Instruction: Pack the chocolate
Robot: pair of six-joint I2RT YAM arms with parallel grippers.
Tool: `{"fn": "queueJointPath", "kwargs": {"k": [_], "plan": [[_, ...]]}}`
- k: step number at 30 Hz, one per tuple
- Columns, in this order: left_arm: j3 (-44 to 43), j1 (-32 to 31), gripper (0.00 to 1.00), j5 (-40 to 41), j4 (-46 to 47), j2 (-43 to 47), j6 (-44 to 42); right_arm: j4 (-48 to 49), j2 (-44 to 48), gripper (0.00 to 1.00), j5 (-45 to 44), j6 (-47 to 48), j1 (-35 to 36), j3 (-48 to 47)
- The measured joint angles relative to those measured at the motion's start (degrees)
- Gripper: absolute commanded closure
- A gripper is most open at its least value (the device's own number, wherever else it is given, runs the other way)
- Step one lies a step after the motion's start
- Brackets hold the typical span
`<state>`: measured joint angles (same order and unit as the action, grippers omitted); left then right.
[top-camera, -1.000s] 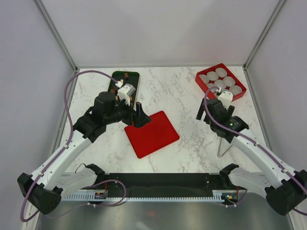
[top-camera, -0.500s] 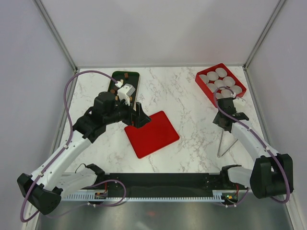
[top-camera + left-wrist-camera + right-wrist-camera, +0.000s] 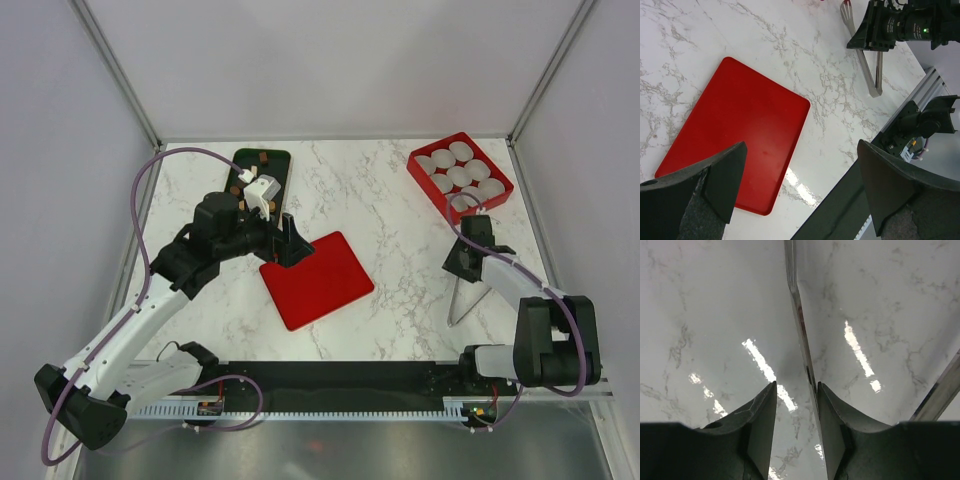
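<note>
The chocolate (image 3: 262,157) shows as small brown pieces on a dark tray (image 3: 270,172) at the back left, partly hidden by my left arm. My left gripper (image 3: 290,245) (image 3: 801,150) hangs wide open and holds nothing, over the flat red lid (image 3: 318,278) (image 3: 740,135). My right gripper (image 3: 466,265) (image 3: 796,385) is low over the metal tongs (image 3: 462,305) (image 3: 800,325). One tong arm runs between its narrowed jaws against the right finger (image 3: 832,425), with a gap to the left finger. The other tong arm (image 3: 940,395) lies outside the jaws.
A red box (image 3: 497,169) with several white paper cups (image 3: 459,176) stands at the back right, just beyond the right wrist. The tongs (image 3: 867,67) and right arm (image 3: 900,25) show far off in the left wrist view. A black rail (image 3: 340,375) lines the near edge.
My right arm has swung in and dropped onto the tongs, and its jaws have narrowed around one tong arm. The left arm has not moved.
</note>
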<state>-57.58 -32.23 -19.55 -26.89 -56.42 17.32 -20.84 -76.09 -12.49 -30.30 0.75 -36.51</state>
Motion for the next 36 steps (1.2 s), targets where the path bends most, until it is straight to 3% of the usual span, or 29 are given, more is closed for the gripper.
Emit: {"fn": "queueJointPath", "kwargs": {"k": [9,16,23,24,26,27,28,30,36], "plan": [[0.0,0.0,0.0,0.0,0.0,0.0,0.0,6.6,-1.6,0.7,9.3,3.8,4.7,1.4],[0.0,0.0,0.0,0.0,0.0,0.0,0.0,8.0,-2.8,0.73,10.2,5.4,13.9,-0.1],[0.0,0.0,0.0,0.0,0.0,0.0,0.0,9.6,-5.1,0.73,11.5,6.6,17.6,-2.6],[0.0,0.0,0.0,0.0,0.0,0.0,0.0,9.6,-5.3,0.7,11.6,6.6,18.1,-2.7],[0.0,0.0,0.0,0.0,0.0,-0.1,0.0,8.9,-5.4,0.53,11.3,6.4,18.8,-3.0],[0.0,0.0,0.0,0.0,0.0,-0.1,0.0,8.3,-5.4,0.44,11.0,6.5,19.0,-3.1],[0.0,0.0,0.0,0.0,0.0,-0.1,0.0,7.5,-5.3,0.27,10.3,6.0,19.1,-3.5],[0.0,0.0,0.0,0.0,0.0,-0.1,0.0,4.9,-4.9,0.14,8.3,5.2,19.1,-4.4],[0.0,0.0,0.0,0.0,0.0,-0.1,0.0,-3.9,-0.1,0.02,1.9,-0.3,19.1,-8.6]]}}
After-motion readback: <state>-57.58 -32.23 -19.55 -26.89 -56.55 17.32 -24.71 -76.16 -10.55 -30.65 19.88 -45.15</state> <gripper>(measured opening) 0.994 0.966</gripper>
